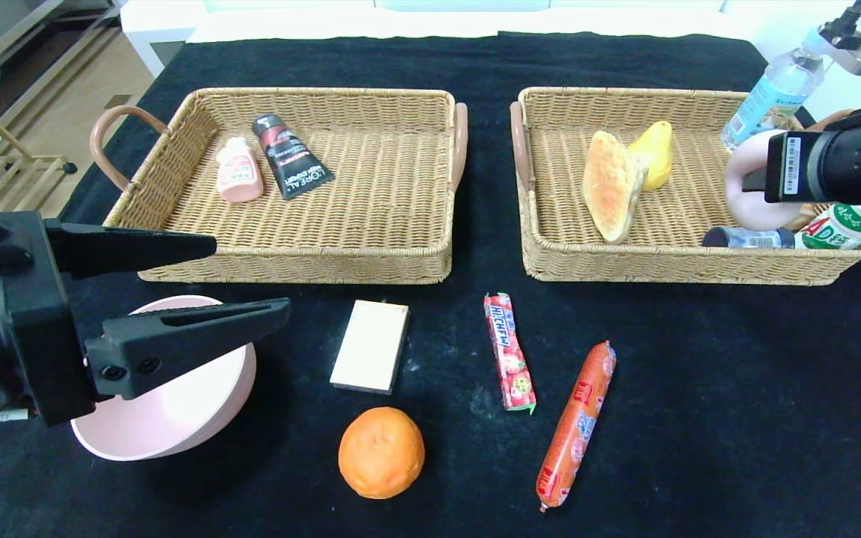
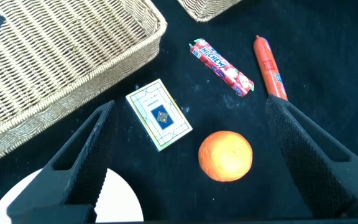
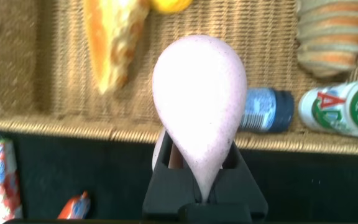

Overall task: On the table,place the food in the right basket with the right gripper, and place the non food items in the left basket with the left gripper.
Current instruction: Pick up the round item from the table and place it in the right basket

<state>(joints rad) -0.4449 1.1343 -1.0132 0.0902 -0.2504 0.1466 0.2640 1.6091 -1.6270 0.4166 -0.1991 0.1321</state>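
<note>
Right gripper hides pink doughnut.

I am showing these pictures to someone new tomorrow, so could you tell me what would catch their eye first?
Probably the right gripper, shut on a pink doughnut above the right basket, which already holds bread and bottles. Next, the open left gripper hovering over the pink bowl at the table's front left. Then the bright orange and the sausage on the black cloth.
</note>
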